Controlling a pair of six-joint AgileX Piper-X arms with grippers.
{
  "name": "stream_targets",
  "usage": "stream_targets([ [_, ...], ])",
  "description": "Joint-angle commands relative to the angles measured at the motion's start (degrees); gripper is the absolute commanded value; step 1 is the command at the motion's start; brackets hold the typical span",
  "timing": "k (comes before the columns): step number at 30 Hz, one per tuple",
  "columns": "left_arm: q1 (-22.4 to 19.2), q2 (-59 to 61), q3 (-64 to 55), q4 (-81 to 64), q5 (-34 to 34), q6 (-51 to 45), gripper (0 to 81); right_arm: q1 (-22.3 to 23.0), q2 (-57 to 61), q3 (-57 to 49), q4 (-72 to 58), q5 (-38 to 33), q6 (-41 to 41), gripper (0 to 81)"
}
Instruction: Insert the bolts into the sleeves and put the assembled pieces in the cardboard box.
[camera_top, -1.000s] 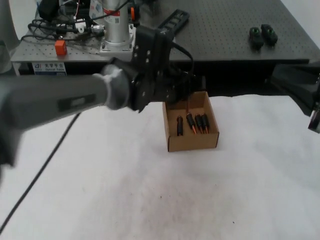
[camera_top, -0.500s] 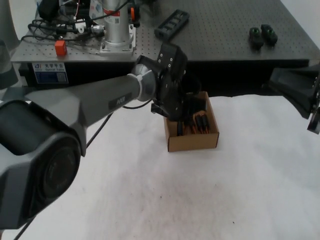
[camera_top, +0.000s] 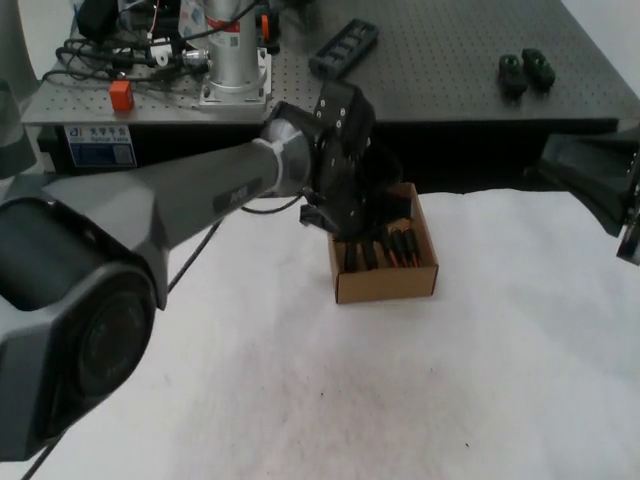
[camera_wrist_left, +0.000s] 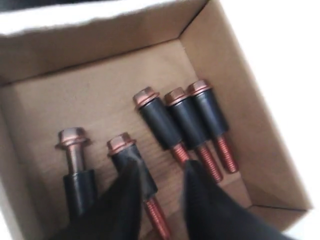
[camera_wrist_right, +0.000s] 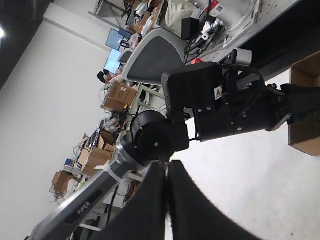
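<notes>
Lying in cardboard box, coppery bolts

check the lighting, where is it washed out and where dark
Left wrist view: white cloth beside the brown cardboard box is washed out; the left pincer is a dark silhouette. Right wrist view: right pincer dark against the pale cloth. High view: left arm shades the box interior.
</notes>
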Motion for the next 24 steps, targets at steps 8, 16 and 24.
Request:
stream_targets([
  [8, -0.05, -25.18, 17.15, -5.64, -9.98, 10.17, 0.0, -0.23, -1.07, -0.29, 16.57, -9.69, 4.08, 2.0],
  [16, -0.05, -51.21, 52.39, -26.71, -8.74, 10.48, 0.0, -0.09, -1.01, -0.23, 27.17, -17.65, 3.41, 2.0],
  [24, -0.05, -74.68, 72.97, -32.70, -8.01, 10.48, 0.0, -0.09, -1.01, -0.23, 30.03, -14.15, -7.36, 2.0],
])
